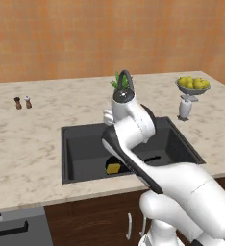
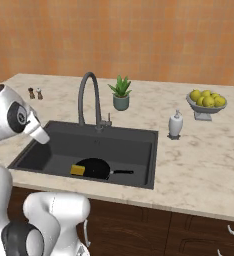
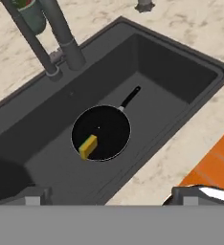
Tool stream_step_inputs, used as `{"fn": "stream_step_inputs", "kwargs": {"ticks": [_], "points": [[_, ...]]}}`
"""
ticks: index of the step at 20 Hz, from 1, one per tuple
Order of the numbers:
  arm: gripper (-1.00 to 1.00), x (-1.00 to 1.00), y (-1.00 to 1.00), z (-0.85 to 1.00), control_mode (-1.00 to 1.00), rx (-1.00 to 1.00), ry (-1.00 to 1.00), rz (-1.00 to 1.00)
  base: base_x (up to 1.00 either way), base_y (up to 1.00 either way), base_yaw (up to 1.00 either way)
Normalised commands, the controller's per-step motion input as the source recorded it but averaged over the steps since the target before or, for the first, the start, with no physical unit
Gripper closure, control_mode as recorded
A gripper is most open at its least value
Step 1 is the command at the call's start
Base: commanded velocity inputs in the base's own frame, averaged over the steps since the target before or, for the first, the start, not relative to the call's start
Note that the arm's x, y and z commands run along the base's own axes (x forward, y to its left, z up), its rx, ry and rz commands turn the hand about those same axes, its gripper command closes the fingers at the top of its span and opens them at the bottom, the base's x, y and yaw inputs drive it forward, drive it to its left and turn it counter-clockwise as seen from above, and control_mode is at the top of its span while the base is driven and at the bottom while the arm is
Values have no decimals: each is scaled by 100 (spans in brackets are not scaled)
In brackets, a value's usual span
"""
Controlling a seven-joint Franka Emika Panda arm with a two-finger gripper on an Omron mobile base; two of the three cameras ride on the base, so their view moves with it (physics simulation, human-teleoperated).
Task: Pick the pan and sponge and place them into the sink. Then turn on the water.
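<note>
**Now for the tap: pan and sponge are in, water is not yet on**

Clearly the placing is done. The pan (image 3: pixel 101 132) lies flat on the floor of the sink (image 3: pixel 190 76), handle pointing to the right side of the sink, and the sponge (image 3: pixel 88 146) rests yellow face up on the pan's near rim. No blue stream falls from the spout, so we judge the water to be the step in hand.

Our gripper (image 3: pixel 109 196) hangs above the basin, looking down into it. Its fingers (image 3: pixel 32 196) stand wide apart at the bottom of the hand view and hold nothing.

To do this well, we should swing toward the faucet base, where a small lever (image 2: pixel 108 120) sits beside the stem. We approach it from the side and push gently, keeping clear of the arched neck and the potted plant (image 2: pixel 120 93) behind.
</note>
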Motion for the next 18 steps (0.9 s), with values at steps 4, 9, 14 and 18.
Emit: {"fn": "stream_step_inputs", "kwargs": {"ticks": [4, 9, 14, 18], "points": [[-100, -25, -82, 17, -100, 0, -2, 36, 0, 0, 0], [-100, 3, -94, 8, -100, 0, -2, 35, 0, 0, 0], [-100, 1, -83, 12, -100, 0, -6, 35, 0, 0, 0], [-100, 19, -57, 1, -100, 0, -12, 30, 0, 0, 0]]}}
